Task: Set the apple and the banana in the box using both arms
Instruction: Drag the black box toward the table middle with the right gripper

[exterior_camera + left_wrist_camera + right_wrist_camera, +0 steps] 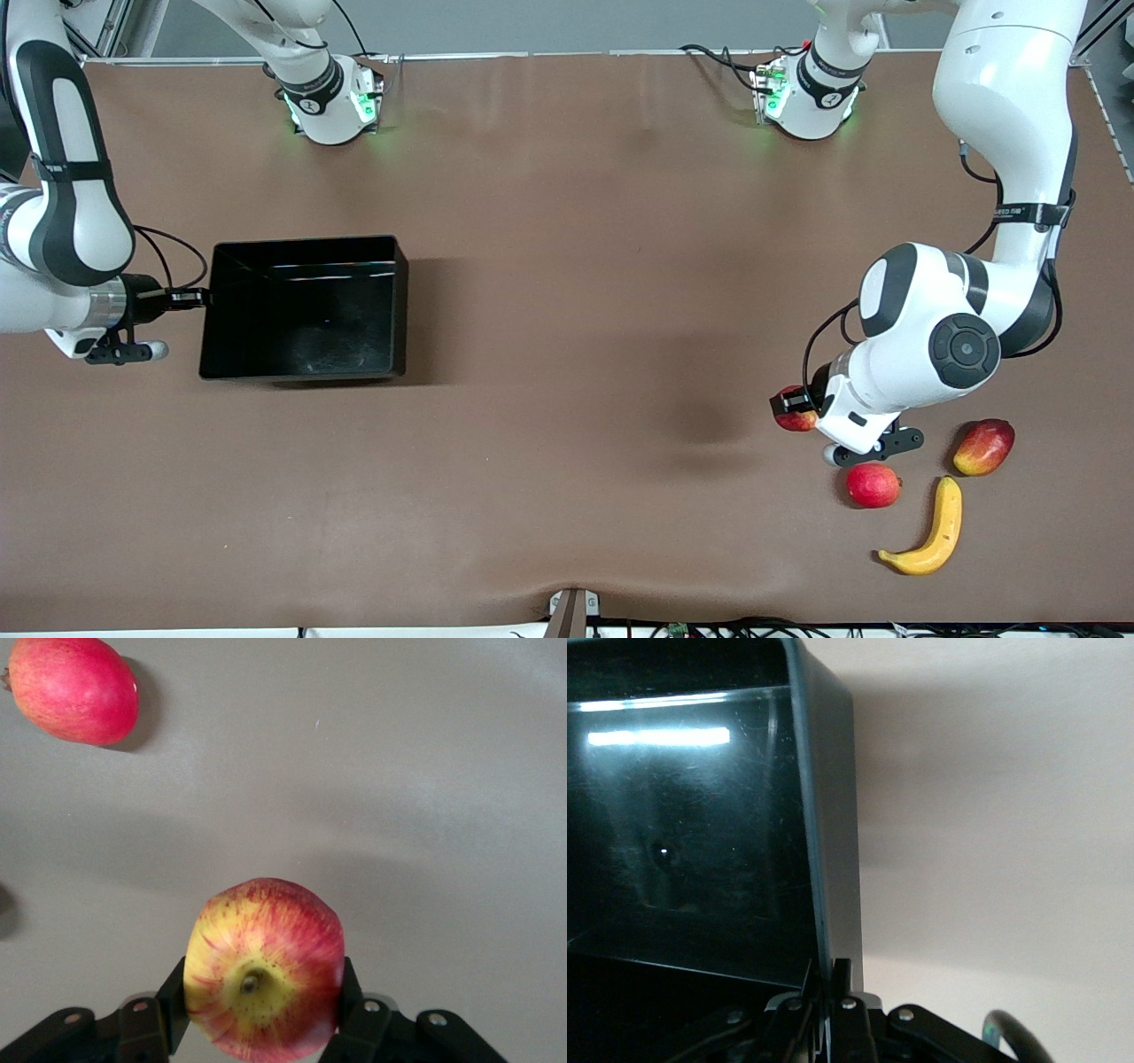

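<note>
with the left gripper (pixel 795 409) pinching the apple (pixel 264 968) at lower right of the frame and the right gripper (pixel 189 298) clamped on the box (pixel 400 301) wall at left, next carry apple to box, banana (pixel 930 530) waiting.

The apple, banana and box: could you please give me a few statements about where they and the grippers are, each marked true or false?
1. The left gripper is shut on the apple. True.
2. The banana lies in the box. False: it lies on the table, toward the left arm's end.
3. The right gripper is clamped on the box's wall. True.
4. The box holds a fruit. False: nothing is in it.
</note>
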Tool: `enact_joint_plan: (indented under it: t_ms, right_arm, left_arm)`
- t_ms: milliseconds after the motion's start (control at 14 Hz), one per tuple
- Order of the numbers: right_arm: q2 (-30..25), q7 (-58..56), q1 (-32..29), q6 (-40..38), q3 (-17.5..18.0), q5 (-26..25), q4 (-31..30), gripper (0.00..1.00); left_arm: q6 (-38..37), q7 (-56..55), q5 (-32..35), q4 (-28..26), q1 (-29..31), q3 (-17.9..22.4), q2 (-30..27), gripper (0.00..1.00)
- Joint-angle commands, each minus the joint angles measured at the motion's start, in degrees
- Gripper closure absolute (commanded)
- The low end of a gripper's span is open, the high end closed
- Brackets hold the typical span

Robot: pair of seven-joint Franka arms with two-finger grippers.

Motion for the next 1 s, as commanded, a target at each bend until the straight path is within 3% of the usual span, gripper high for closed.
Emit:
enact_joint_plan:
  t_ms: [0,214,429,786,929]
  right_arm:
    - [-2.72,10.69,6.93,-3.36,0.07,3.98,2.09,1.00]
    - [-2.82,21.41,15.81,0.14,-0.02,9.16,3.23,1.00]
    - [-2.11,29.41,25.38,8.83,-0.02,12.34,3.15,1.00]
    - [6.04,40.58,39.11,25.44,-0.11,16.29,4.72,1.00]
    - [10.70,43.50,42.55,27.23,-0.11,16.30,8.57,1.00]
  left_arm:
    - [0.28,0.74,0.65,-0.11,0.42,0.08,-1.28,1.00]
    - [-1.21,2.77,0.38,-0.46,0.52,-0.36,-4.71,1.00]
    - [-4.81,3.03,0.56,-1.17,0.34,-0.36,-5.68,1.00]
    - [-1.67,2.24,0.65,-9.15,-2.38,-0.45,-10.42,1.00]
    - [0.18,2.24,0.65,-12.67,-3.18,-1.41,-11.83,1.00]
